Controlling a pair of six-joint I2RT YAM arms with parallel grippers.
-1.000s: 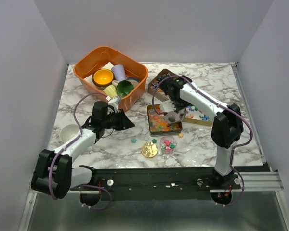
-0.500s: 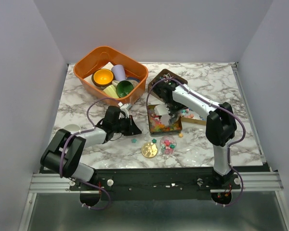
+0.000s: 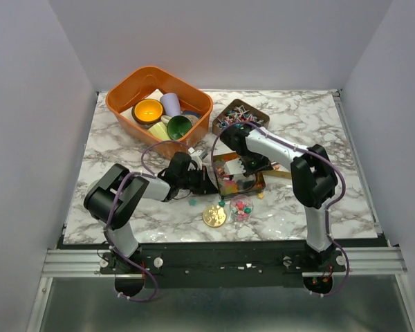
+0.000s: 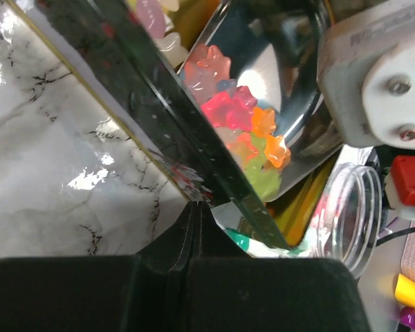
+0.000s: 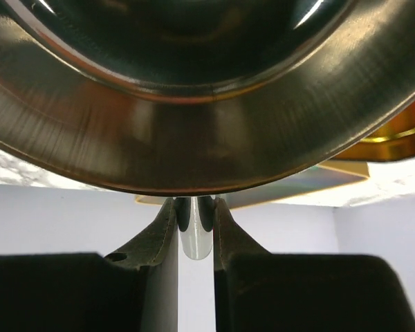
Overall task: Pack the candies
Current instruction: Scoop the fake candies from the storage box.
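Note:
An open square tin of small multicoloured candies sits at the table's middle. My right gripper hangs over it, shut on the silver handle of a metal scoop. The left wrist view shows pink, orange and green candies lying in the scoop's shiny bowl. My left gripper is shut, with its tip against the tin's dark left wall. A small clear round container holding a few candies stands just in front of the tin and also shows in the left wrist view.
A flat gold disc lies beside the clear container. Loose candies lie on the marble. A brown tin of twisted-wrapper pieces stands behind. An orange basket of cups and bowls is at the back left.
My left arm has stretched right until its shut tip reached the tin's left side. My right gripper has moved left and lower over the tin with the scoop.

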